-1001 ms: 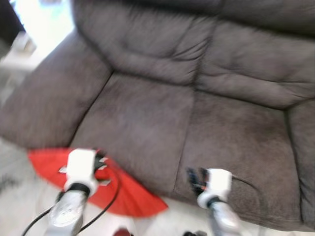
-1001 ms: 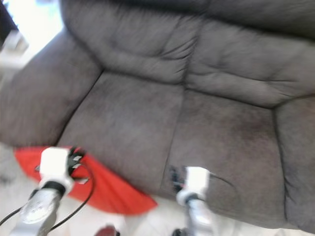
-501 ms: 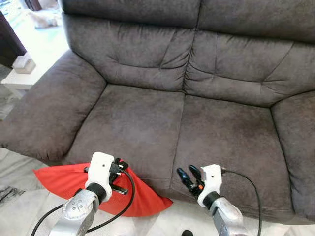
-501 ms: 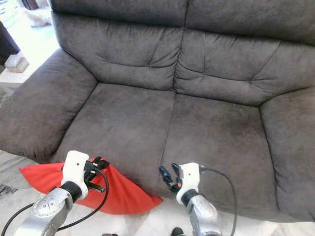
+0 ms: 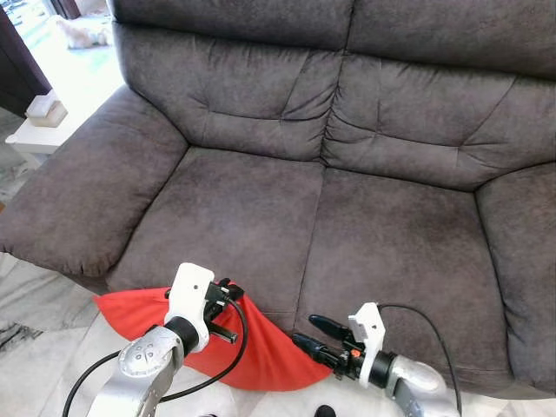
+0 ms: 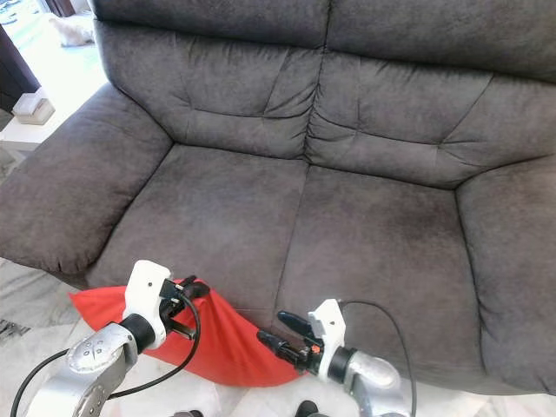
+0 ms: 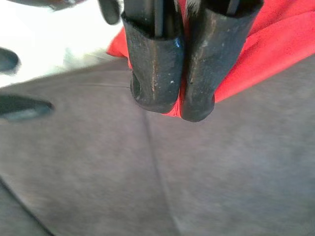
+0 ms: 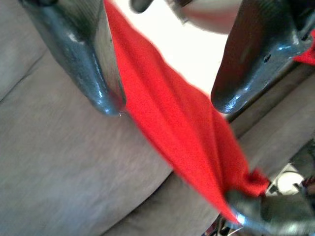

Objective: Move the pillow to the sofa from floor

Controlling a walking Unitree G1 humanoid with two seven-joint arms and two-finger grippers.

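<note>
A red pillow (image 5: 269, 360) hangs against the front of the dark grey sofa (image 5: 261, 208), its lower edge near the floor. My left gripper (image 5: 230, 291) is shut on the pillow's top edge; the left wrist view shows red cloth (image 7: 266, 54) pinched between the two black fingers (image 7: 155, 64). My right gripper (image 5: 304, 330) points left at the pillow's right corner and is open. In the right wrist view its fingers (image 8: 83, 54) straddle the red pillow (image 8: 187, 142) without closing on it.
The sofa's wide left armrest (image 5: 78, 200) juts out beside the pillow. A white side table (image 5: 39, 130) with a small box stands at the far left. Pale marble floor (image 5: 35, 304) lies below the seat front.
The blur has gone. The pillow and my left gripper have shifted right along the sofa front. My right gripper has risen a little and swung to point left, fingers now around the pillow's corner.
</note>
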